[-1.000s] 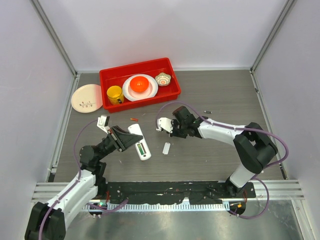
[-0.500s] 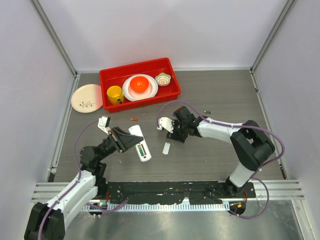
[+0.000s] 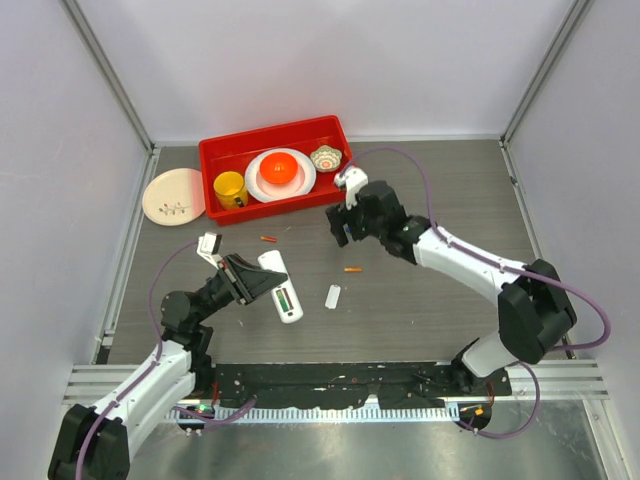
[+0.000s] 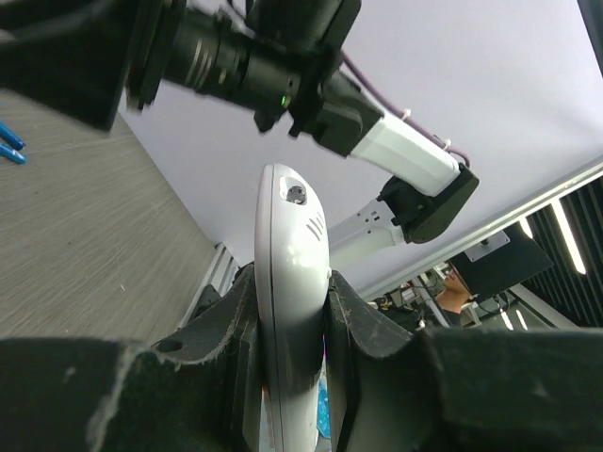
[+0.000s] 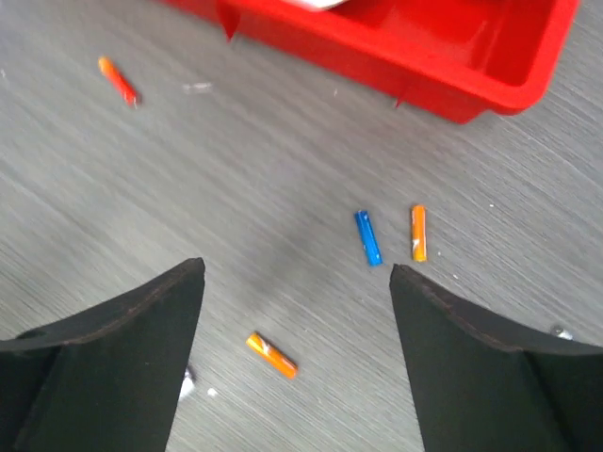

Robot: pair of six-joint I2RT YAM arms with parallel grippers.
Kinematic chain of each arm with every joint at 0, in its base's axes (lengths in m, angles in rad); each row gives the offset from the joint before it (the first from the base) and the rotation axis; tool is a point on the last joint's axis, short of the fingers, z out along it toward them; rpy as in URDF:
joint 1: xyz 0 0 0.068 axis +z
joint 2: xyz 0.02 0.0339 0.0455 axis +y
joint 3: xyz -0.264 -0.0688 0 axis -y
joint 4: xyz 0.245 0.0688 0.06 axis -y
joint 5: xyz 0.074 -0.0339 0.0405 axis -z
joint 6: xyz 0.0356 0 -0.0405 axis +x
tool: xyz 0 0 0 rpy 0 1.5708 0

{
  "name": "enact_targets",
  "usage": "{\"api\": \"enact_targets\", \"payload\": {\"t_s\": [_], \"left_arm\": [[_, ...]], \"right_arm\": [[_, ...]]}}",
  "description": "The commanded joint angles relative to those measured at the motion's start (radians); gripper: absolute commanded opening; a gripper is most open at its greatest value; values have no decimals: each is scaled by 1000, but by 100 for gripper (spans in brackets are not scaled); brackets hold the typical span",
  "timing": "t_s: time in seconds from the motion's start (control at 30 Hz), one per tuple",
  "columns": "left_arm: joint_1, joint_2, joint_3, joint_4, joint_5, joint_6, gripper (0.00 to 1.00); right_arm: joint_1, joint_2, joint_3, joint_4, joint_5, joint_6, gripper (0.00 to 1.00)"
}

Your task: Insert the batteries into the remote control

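Note:
My left gripper (image 3: 260, 278) is shut on the white remote control (image 3: 284, 297), holding it on edge over the table, its open compartment showing a green cell. In the left wrist view the remote control (image 4: 290, 273) stands clamped between both pads. My right gripper (image 3: 338, 227) hangs open and empty, back from the remote near the red tray. An orange battery (image 3: 353, 270) lies loose on the table between the arms. Below the right gripper (image 5: 297, 271) lie that orange battery (image 5: 271, 354), a blue one (image 5: 368, 237), another orange one (image 5: 418, 233) and a red-orange one (image 5: 119, 80).
The red tray (image 3: 305, 199) at the back holds a yellow mug (image 3: 230, 188), a white plate with an orange ball (image 3: 281, 170) and a small bowl (image 3: 326, 157). A cream plate (image 3: 173, 195) lies left of it. A small white cover (image 3: 333, 296) lies right of the remote.
My right gripper has opened, lifted and pulled back toward the red tray. An orange battery now lies on the table where it was. The left gripper has kept still with the remote.

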Motion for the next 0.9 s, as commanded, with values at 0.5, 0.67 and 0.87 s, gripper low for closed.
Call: {"api": "enact_targets", "payload": {"t_s": [0.5, 0.67, 0.87], "left_arm": [[-5, -7, 7, -79, -48, 45, 0], [-5, -7, 7, -102, -43, 57, 0], [-5, -4, 4, -102, -40, 62, 0]], "right_arm": [[135, 88, 48, -281, 547, 996, 85], [136, 162, 82, -314, 483, 935, 85], [146, 199, 70, -298, 430, 880, 85]]}}
